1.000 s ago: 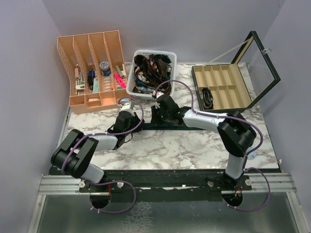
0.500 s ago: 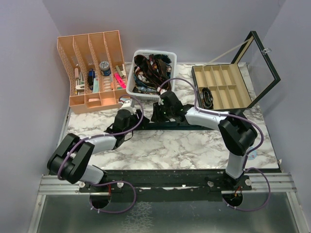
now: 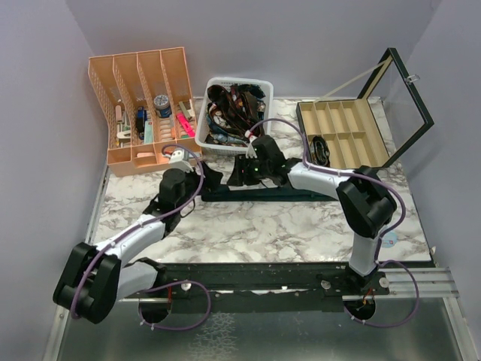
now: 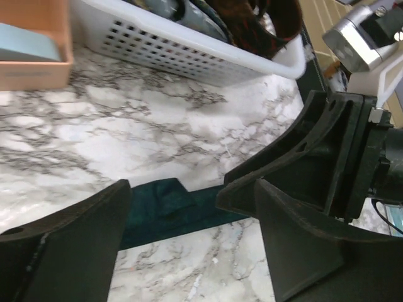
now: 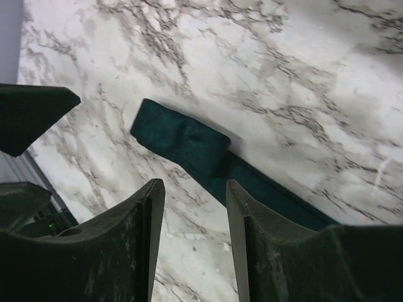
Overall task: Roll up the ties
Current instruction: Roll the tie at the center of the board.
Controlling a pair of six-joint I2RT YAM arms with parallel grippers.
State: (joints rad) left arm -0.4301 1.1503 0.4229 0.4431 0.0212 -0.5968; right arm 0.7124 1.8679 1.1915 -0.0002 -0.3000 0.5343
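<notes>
A dark teal tie [image 3: 293,195] lies flat in a long strip across the marble table, its left end folded over once [image 5: 182,141]. My left gripper [image 3: 209,177] hovers over that folded end [image 4: 160,211], open wide [image 4: 189,251] with nothing in it. My right gripper [image 3: 237,171] hangs just to the right of it, facing it, also open [image 5: 192,233] and empty above the tie. The two grippers stand close together, and neither touches the fabric.
A white basket [image 3: 212,143] holding a tangle of dark straps and fabric stands right behind the grippers. An orange desk organizer [image 3: 143,154] is at the back left. A tan compartment box [image 3: 342,162] with its glass lid raised is at the back right.
Both grippers have opened and let go of the tie's folded end. They have risen and shifted toward the basket, the left arm stretching further out.
</notes>
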